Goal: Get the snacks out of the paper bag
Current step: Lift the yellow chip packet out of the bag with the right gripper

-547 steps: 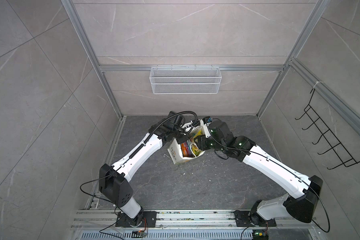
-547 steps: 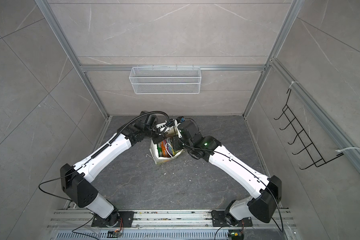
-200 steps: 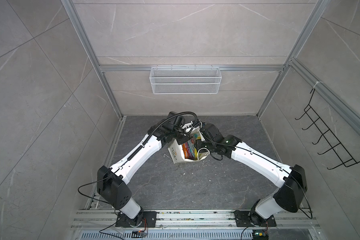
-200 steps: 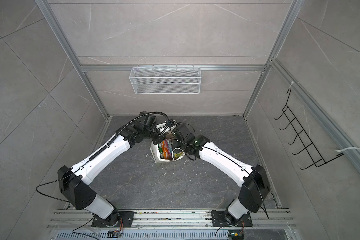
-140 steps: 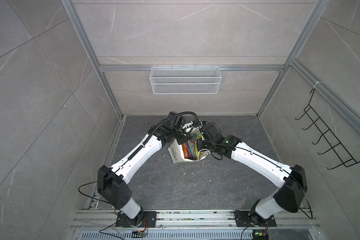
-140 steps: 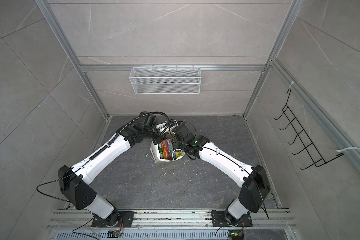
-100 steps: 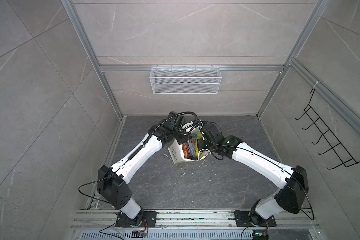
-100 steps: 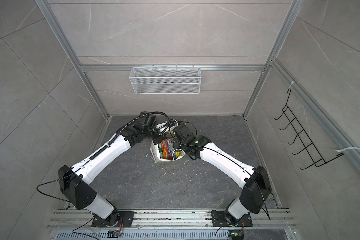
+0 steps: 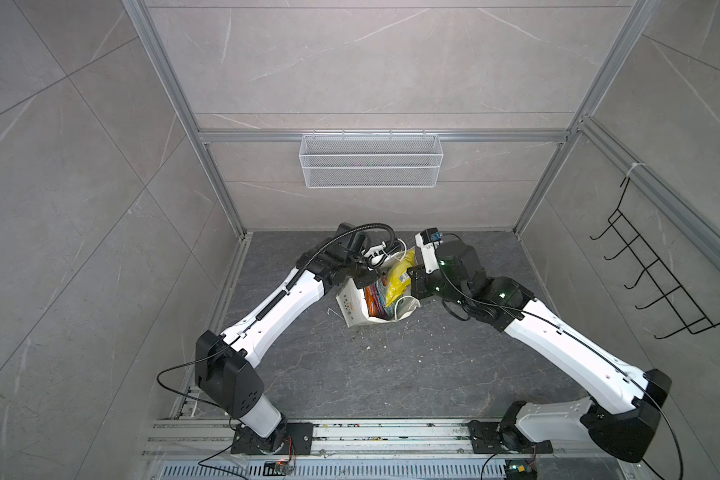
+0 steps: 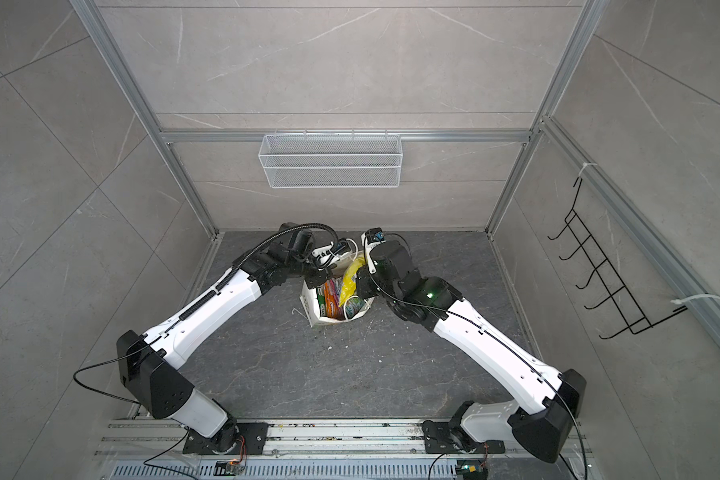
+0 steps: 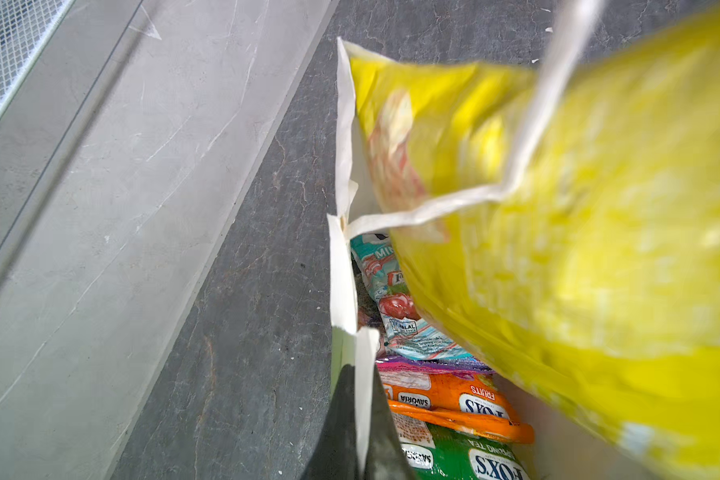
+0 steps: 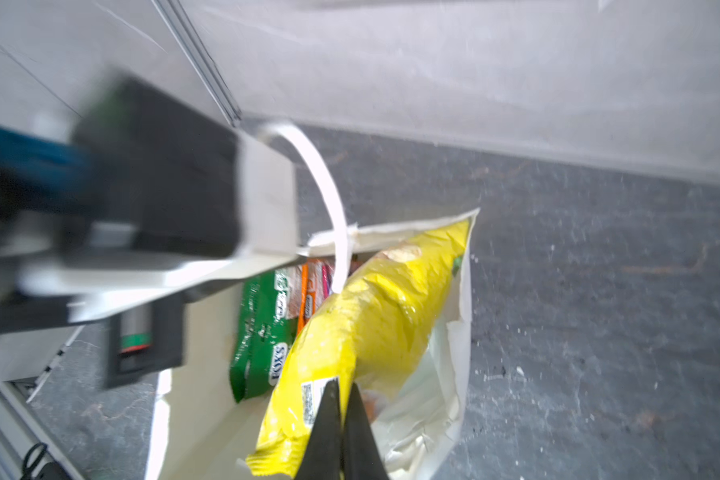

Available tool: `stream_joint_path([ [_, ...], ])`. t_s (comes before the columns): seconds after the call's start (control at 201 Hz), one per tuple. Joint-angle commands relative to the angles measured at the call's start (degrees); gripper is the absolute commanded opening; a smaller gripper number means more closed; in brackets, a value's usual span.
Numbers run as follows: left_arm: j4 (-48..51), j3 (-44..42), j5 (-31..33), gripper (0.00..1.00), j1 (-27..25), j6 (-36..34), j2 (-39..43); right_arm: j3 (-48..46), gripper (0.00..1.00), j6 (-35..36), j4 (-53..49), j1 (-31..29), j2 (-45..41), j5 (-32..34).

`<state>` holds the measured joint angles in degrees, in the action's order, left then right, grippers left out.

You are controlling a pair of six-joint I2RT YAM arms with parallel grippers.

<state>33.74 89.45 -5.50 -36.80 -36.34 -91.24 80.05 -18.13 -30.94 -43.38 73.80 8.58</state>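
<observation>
The right hand [image 12: 341, 399] has just clamped one end of the glossy yellow chip bag [image 12: 371, 328] and lifted it partly out of the tall white paper carrier bag [image 9: 352, 309], which stands on the dark worktop [image 9: 391, 374]. The left hand [image 11: 360, 374], closed, pinches the bag's rim. The flat FOX'S packets [image 11: 445, 399] lie inside; the first snack is nearly out.

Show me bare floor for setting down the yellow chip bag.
Free: floor between paper bag and front rail, between the arms; also the back-right corner. Crowded: the bag's mouth, with left gripper, right gripper and snacks.
</observation>
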Motion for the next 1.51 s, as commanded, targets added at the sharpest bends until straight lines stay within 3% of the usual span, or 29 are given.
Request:
stream_joint_path([
  [0.0, -4.81, 2.94, -0.08, 0.0, -0.82, 0.28, 0.98, 0.53, 0.0, 2.93, 2.42, 0.63, -3.62, -0.83],
  [0.319, -5.35, 2.67, 0.12, 0.0, -0.87, 0.33, 1.23, 4.36, 0.0, 7.88, 1.29, 3.85, -10.73, -0.94],
  [0.557, -5.51, 2.8, -0.33, 0.0, -0.96, 0.4, 1.16, 2.28, 0.0, 10.25, 4.56, 5.97, -17.22, 8.0],
  [0.687, -5.88, 2.85, -0.7, 0.0, -1.04, 0.11, 0.89, 5.59, 0.0, 11.9, -0.35, 8.94, -14.13, 14.22],
  [0.956, -5.89, 2.93, -0.57, 0.0, -1.18, -0.71, 1.2, 13.36, 0.0, 15.31, -16.83, 22.9, 4.75, 14.35],
  [1.125, -5.87, 3.88, -1.33, 0.0, -1.35, -0.71, 0.67, 21.45, 0.0, 15.49, -28.57, 27.17, 22.21, 30.11],
  [1.344, -5.97, 4.03, -1.39, 0.0, -1.43, -1.36, -0.14, 33.25, 0.0, 13.3, -34.67, 32.04, 40.47, 33.96],
  [1.503, -6.91, 3.21, -1.37, 0.0, -1.42, -1.49, -0.08, 46.72, 0.0, 13.44, -42.32, 33.3, 54.82, 38.31],
])
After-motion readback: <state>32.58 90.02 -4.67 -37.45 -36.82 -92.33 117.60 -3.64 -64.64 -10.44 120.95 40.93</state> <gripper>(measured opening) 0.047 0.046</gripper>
